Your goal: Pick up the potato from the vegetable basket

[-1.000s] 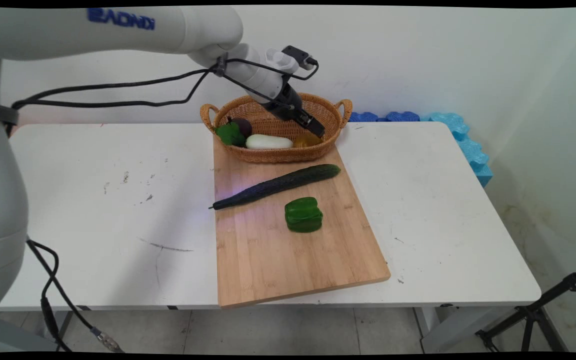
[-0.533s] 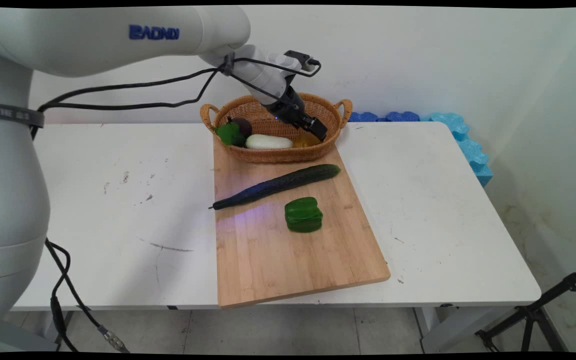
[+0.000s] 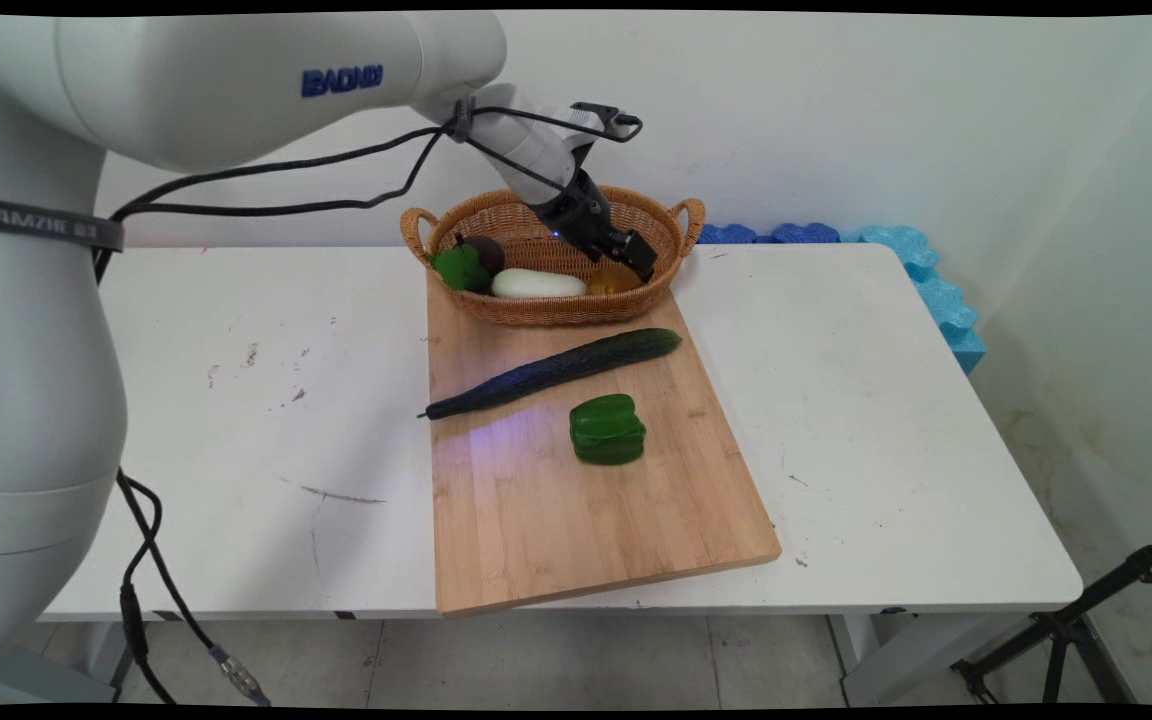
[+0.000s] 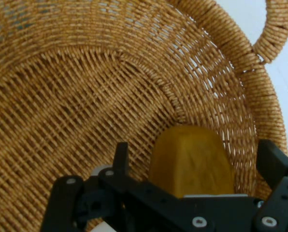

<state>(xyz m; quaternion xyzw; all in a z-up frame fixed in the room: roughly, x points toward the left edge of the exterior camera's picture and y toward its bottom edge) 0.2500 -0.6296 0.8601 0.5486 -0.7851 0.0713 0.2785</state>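
On the left part of the white table [image 3: 236, 400] there are only some dark scuff marks. In the middle lies a wooden cutting board [image 3: 556, 510]. At its far end sits a woven basket [image 3: 526, 310] with a handle at each side.

Going left to right inside the basket, there is a small green vegetable [image 3: 459, 268], a dark round one [image 3: 484, 250] just behind it, a long white vegetable [image 3: 537, 284], and then a yellow-brown piece [image 3: 614, 279] at the right end.

The black gripper [image 3: 626, 256] hangs inside the basket, right over that yellow-brown piece [image 4: 190, 162]. In the hand view its two fingers [image 4: 121, 155] are spread wide, one on each side of the piece, and they do not pinch it.

In the last second the gripper has slid a little to the right and lower, so it now sits closer to the yellow-brown piece (the vegetables have not moved at all).

Nearer on the board, a long dark green cucumber [image 3: 556, 370] lies slanted. Just near and right of its middle sits a green bell pepper [image 3: 607, 429]. They are close but do not touch.

Far right, blue foam pieces [image 3: 926, 280] lie along the wall.
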